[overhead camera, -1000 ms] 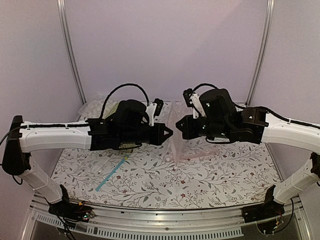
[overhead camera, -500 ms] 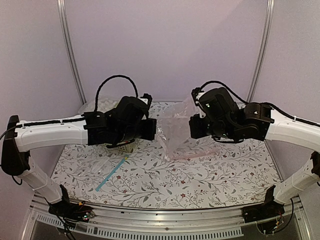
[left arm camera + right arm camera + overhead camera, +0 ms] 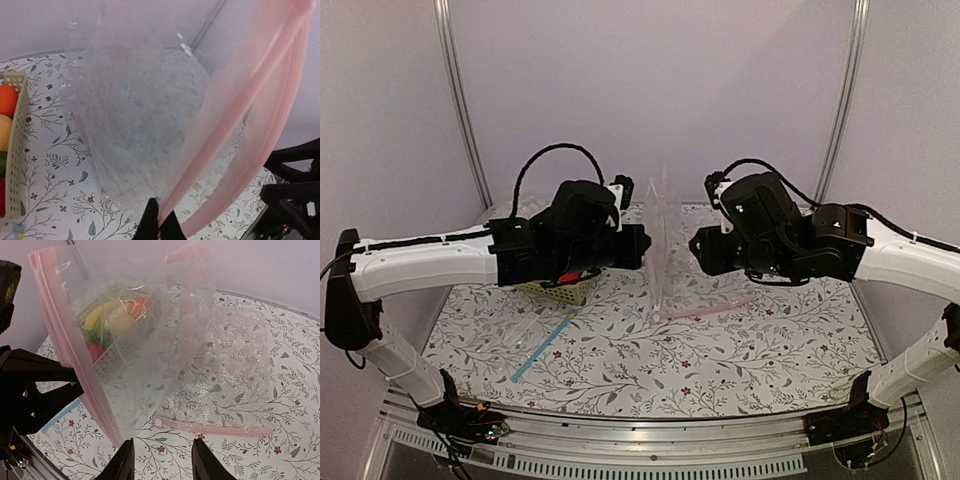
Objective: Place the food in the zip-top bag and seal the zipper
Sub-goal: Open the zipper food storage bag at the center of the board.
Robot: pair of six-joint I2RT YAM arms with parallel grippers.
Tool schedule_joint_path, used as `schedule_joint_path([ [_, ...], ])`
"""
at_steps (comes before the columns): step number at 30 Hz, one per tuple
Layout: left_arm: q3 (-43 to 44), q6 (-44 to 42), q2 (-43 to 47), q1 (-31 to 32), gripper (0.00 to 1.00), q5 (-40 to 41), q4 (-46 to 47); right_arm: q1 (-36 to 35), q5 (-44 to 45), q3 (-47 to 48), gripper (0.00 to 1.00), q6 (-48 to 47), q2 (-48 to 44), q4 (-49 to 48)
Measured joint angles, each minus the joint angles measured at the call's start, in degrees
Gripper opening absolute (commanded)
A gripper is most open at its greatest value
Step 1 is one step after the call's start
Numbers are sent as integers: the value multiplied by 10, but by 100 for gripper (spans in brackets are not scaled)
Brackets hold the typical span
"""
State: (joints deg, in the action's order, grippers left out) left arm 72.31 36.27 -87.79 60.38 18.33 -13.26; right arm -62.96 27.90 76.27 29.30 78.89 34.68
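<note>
The zip-top bag (image 3: 660,235) hangs upright between my two grippers, clear and crinkly, its pale pink zipper (image 3: 260,95) running up from my left fingers. My left gripper (image 3: 160,219) is shut on the zipper strip above the bag's lower corner; it also shows in the top view (image 3: 646,246). My right gripper (image 3: 163,444) is open and empty, its left finger beside the bag's lower corner (image 3: 117,432); in the top view it (image 3: 692,250) faces the bag. The food (image 3: 107,315) lies in the cream basket (image 3: 17,150), seen through the bag: banana, orange (image 3: 7,100), a red piece.
Another clear bag with a pale pink strip (image 3: 225,429) lies flat on the flowered table, right of the held bag (image 3: 715,305). The flat bag with a blue strip (image 3: 545,343) lies at front left. The basket (image 3: 560,290) sits under my left arm.
The bag went from slack and crumpled to hanging upright as a taut sheet. My left gripper has turned and moved right toward it. The right gripper has moved slightly left.
</note>
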Motion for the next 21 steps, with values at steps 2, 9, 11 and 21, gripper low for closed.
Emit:
schedule_joint_path([
  [2, 0, 11, -6, 0, 0, -18, 20, -3, -4, -4, 55, 4, 10, -11],
  [9, -3, 31, -17, 0, 0, -47, 46, -21, -15, -10, 65, 11, 18, -40],
  [11, -4, 33, -17, 0, 0, -50, 50, -24, -17, -10, 65, 11, 19, -48],
  [21, -7, 42, -17, 0, 0, -60, 62, -27, 19, -5, 57, 21, 68, -59],
])
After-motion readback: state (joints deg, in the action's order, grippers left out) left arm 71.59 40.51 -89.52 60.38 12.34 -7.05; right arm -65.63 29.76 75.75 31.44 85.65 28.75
